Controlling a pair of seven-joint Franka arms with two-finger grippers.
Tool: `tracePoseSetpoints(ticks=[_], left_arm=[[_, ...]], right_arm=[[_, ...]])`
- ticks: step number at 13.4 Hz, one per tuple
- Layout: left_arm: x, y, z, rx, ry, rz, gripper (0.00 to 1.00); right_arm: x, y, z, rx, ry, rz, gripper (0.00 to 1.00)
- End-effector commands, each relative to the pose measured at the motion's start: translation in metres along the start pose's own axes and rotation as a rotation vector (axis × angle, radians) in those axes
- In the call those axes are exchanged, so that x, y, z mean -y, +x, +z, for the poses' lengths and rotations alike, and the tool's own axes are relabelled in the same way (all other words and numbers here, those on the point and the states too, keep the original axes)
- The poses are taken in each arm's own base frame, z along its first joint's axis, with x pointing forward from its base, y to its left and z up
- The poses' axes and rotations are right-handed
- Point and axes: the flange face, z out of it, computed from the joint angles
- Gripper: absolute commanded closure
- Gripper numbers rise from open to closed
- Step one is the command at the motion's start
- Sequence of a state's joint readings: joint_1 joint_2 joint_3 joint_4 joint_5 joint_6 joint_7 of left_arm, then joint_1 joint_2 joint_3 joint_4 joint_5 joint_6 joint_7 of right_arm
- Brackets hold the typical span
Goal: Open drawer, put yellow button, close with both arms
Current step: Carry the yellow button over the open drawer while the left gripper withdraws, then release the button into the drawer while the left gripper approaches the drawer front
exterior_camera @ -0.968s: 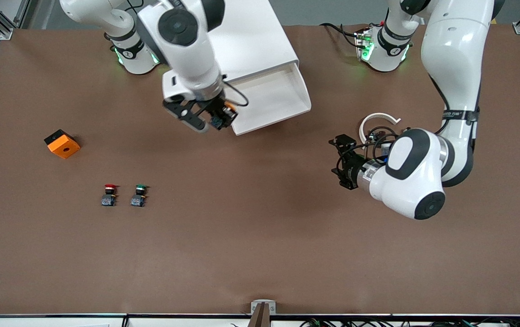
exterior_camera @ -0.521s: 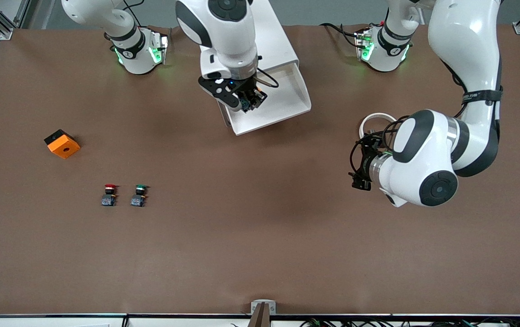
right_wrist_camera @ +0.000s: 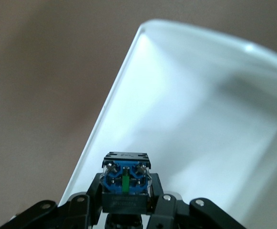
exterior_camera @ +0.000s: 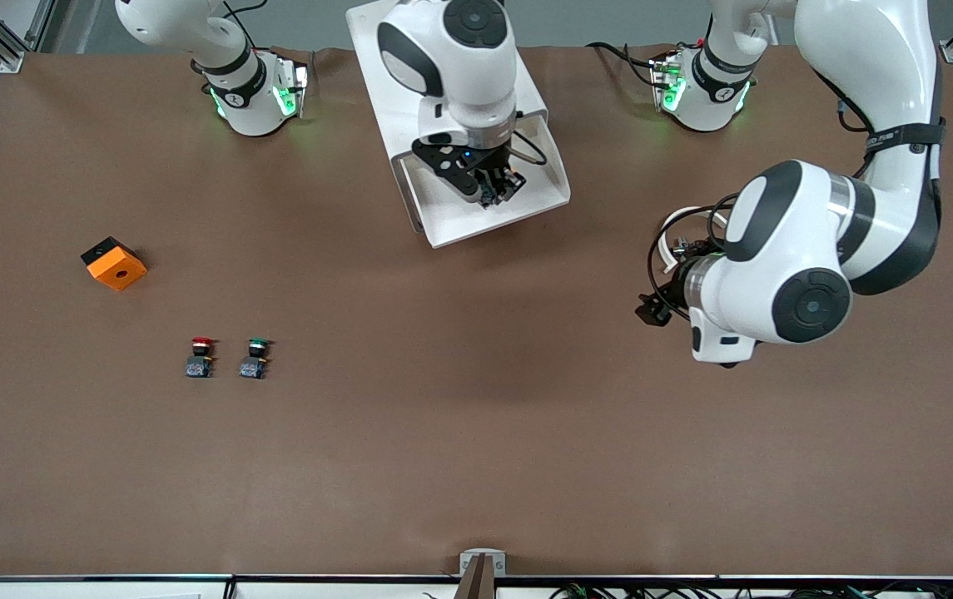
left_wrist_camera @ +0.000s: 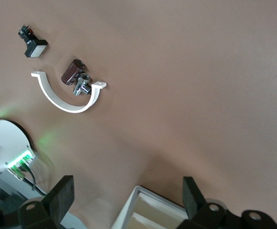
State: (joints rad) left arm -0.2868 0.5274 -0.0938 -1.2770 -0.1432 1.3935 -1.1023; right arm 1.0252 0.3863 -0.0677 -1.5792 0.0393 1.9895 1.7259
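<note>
The white cabinet [exterior_camera: 376,75] stands between the arm bases, and its uppermost drawer [exterior_camera: 549,198] is pulled out toward the front camera. My right gripper [exterior_camera: 493,187] hangs over the open drawer and is shut on the yellow button. In the right wrist view the button's blue base [right_wrist_camera: 126,177] shows between the fingers above the white drawer floor [right_wrist_camera: 200,109]; its yellow cap is hidden. My left gripper [exterior_camera: 651,309] is open and empty above the bare table toward the left arm's end. Its fingers [left_wrist_camera: 62,195] frame a corner of the cabinet [left_wrist_camera: 134,204].
A red-capped button [exterior_camera: 201,356] and a green-capped button [exterior_camera: 255,358] stand side by side toward the right arm's end. An orange block [exterior_camera: 114,263] lies farther from the camera than they do. A white half ring [left_wrist_camera: 66,102] with a dark red part [left_wrist_camera: 73,71] lies by the left arm.
My right gripper has carried the button from beside the drawer's corner to over the open drawer. My left arm's wrist has turned and its gripper has shifted slightly.
</note>
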Motion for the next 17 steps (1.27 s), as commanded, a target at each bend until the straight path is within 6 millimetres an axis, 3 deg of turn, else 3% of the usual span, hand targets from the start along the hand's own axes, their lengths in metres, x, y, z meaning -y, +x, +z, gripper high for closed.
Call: tracePoseSetpoints(ticks=[1,7,8,9,10,13,15,17], left_arm=[[0.0,-0.024,0.015,-0.045,0.006,0.114,0.0],[0.001,-0.064,0.064,-0.124,-0.072,0.231,0.0],[-0.004,-0.074,0.071,-0.125,-0.073,0.253,0.0],[-0.006,-0.082,0.079,-0.124,-0.071,0.266,0.0],[-0.005,-0.087,0.088,-0.127,-0.068,0.272,0.0],[-0.004,-0.102,0.102,-0.131,-0.056,0.298,0.0],[-0.007,-0.109,0.105,-0.131,-0.059,0.309,0.0],[-0.01,-0.118,0.121,-0.135,-0.065,0.31,0.0]], right_arm=[[0.018,-0.016,0.013,-0.037,-0.001,0.025,1.0],[0.011,-0.02,0.009,-0.05,-0.066,0.018,1.0],[0.011,-0.017,0.006,-0.045,-0.072,0.022,0.91],[0.014,-0.013,0.0,-0.036,-0.067,0.033,0.15],[0.014,-0.013,-0.001,-0.041,-0.074,0.032,0.0],[0.015,-0.007,-0.016,-0.044,-0.081,0.024,0.0],[0.018,0.013,-0.034,-0.037,-0.096,-0.004,0.0],[0.016,0.029,-0.058,-0.03,-0.124,-0.184,0.0]])
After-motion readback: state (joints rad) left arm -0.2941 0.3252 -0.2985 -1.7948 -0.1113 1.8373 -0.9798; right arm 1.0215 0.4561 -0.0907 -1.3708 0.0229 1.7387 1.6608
